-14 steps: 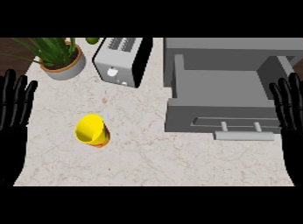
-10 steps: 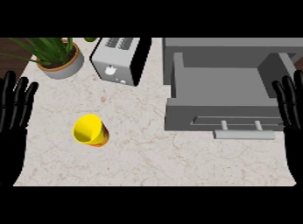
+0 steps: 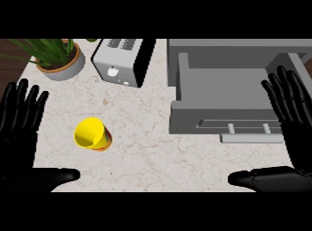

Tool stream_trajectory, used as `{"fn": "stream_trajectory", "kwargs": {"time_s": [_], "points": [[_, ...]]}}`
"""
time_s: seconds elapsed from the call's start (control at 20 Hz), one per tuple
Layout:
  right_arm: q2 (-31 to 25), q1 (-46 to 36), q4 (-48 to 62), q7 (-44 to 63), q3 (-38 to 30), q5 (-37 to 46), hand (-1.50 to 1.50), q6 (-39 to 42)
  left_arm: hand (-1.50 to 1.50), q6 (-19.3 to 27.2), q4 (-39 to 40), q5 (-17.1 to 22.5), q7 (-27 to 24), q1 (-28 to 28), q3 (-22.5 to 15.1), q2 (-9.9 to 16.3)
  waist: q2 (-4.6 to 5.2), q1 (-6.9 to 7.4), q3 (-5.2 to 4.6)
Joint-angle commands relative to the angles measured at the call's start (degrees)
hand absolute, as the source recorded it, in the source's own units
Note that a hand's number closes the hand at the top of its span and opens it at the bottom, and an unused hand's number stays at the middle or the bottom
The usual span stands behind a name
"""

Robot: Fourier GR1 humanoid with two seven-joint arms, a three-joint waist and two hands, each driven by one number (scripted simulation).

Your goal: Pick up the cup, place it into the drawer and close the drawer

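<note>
A yellow cup [image 3: 92,133] with an orange base lies tilted on the marble counter, its mouth facing the upper left. To its right stands a grey drawer [image 3: 232,92], pulled open, its handle [image 3: 250,129] on the near front. My left hand [image 3: 13,131] is at the left edge, open with fingers straight up, a short way left of the cup. My right hand [image 3: 298,122] is at the right edge, open with fingers up, overlapping the drawer's right side. Neither hand holds anything.
A silver toaster [image 3: 123,61] stands at the back, between a potted plant [image 3: 57,58] at the back left and the drawer. Dark wood floor shows past the counter's left and right back corners.
Both hands have come further into view and slightly inward, thumbs now showing at the bottom. The cup and drawer have not moved.
</note>
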Motion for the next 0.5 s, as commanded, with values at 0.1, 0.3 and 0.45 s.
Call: {"fn": "stream_trajectory", "kwargs": {"time_s": [0.1, 0.3, 0.45], "points": [[-0.9, -1.1, 5.1, -3.0, -2.3, -1.6, -1.5, 3.0, -1.5, -2.2, 10.1, 2.3, -2.7, -2.1, 4.8, 2.4, 0.06, -0.2, 0.02], [-0.6, -6.3, 10.6, -3.5, -2.8, -0.7, -1.5, 3.0, -1.5, -3.1, 14.3, 1.1, -6.3, -0.3, 4.8, 2.1, 0.06, 0.01, 0.02], [-2.7, -6.6, 11.1, -4.8, -6.5, -3.5, -1.5, 5.2, -1.5, -2.6, 19.9, -1.0, -9.4, -0.4, 4.1, 1.2, 0.05, -0.11, 0.02]]}}
